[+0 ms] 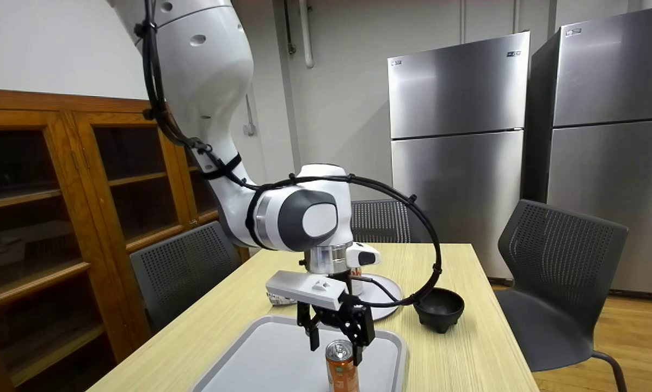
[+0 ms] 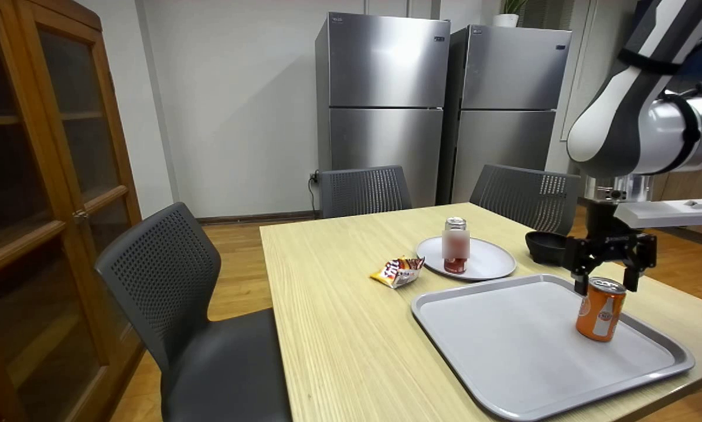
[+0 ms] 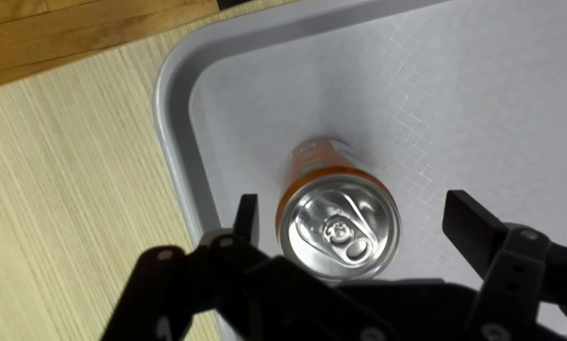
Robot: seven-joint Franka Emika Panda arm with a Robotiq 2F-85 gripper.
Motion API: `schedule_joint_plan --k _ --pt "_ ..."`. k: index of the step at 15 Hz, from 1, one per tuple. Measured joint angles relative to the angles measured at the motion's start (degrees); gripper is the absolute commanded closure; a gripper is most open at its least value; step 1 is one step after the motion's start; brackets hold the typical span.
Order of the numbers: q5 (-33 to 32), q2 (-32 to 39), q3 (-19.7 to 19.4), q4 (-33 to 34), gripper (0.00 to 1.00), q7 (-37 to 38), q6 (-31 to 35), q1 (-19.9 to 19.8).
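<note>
An exterior view's lower edge cuts off the orange can [image 1: 342,374].

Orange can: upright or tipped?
Upright: in an exterior view the orange can stands on the gray tray, silver lid on top; the wrist view shows its pull tab facing up between the open jaws.

I am reading no certain word: print [image 2: 605,313] is showing too small on the orange can [image 2: 597,316], lettering [image 2: 399,271] is bending across the snack bag [image 2: 402,273], badges [image 2: 439,38] are blurring on both fridges [image 2: 386,70], and a blur is covering the red can [image 2: 455,265].
</note>
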Motion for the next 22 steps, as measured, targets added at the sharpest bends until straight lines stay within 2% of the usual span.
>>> schedule_joint_plan --k 5,6,8,11,12,22 --pt "0.00 1.55 0.09 0.90 0.00 0.01 0.00 0.00" --pt "0.00 1.89 0.09 1.11 0.25 0.03 0.00 0.00" --pt "0.00 2.41 0.09 1.49 0.34 0.04 0.00 0.00" --pt "0.00 2.84 0.08 1.91 0.60 0.04 0.00 0.00" --pt "0.00 2.84 0.09 2.01 0.62 0.04 0.00 0.00" --pt "-0.16 1.00 0.29 2.23 0.62 0.04 1.02 0.36"
